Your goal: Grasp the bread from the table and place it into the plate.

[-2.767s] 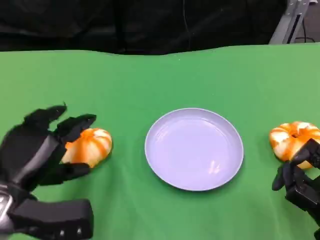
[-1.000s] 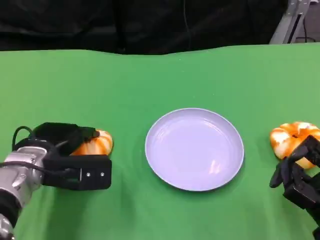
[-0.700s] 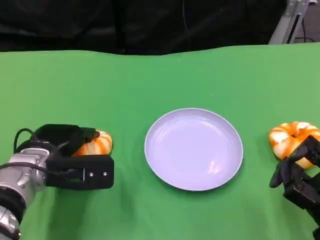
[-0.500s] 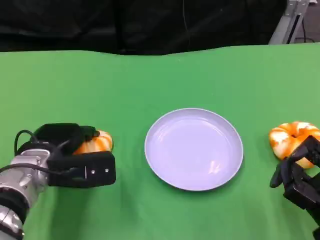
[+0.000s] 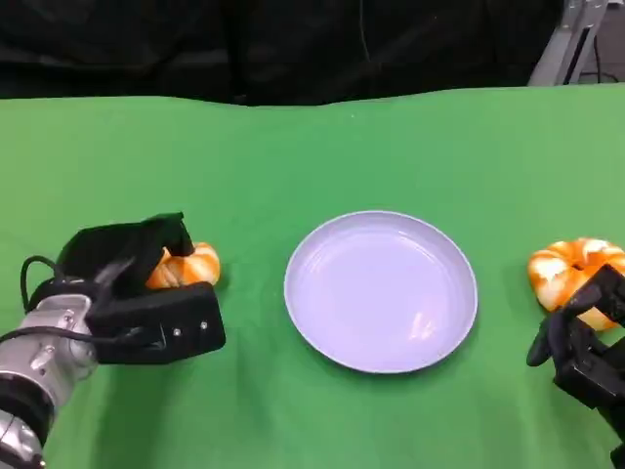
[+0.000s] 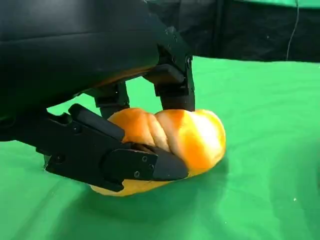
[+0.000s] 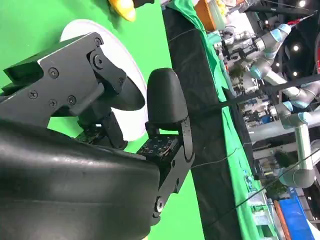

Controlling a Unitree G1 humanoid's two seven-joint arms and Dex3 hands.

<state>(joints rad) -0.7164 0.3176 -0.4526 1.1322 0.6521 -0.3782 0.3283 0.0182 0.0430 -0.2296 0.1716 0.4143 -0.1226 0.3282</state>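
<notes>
The bread [image 5: 186, 267] was a twisted bun, glossy orange with pale cream seams, sitting on the green counter [image 5: 293, 147] at nine o'clock from the pale lavender plate [image 5: 381, 291]. My left hand [image 5: 132, 293] clasped it, fingers [image 6: 135, 162] wrapped round both sides. My right hand [image 5: 584, 354] lay at four o'clock from the plate, just below a second bun [image 5: 574, 274], fingers curled in on nothing.
</notes>
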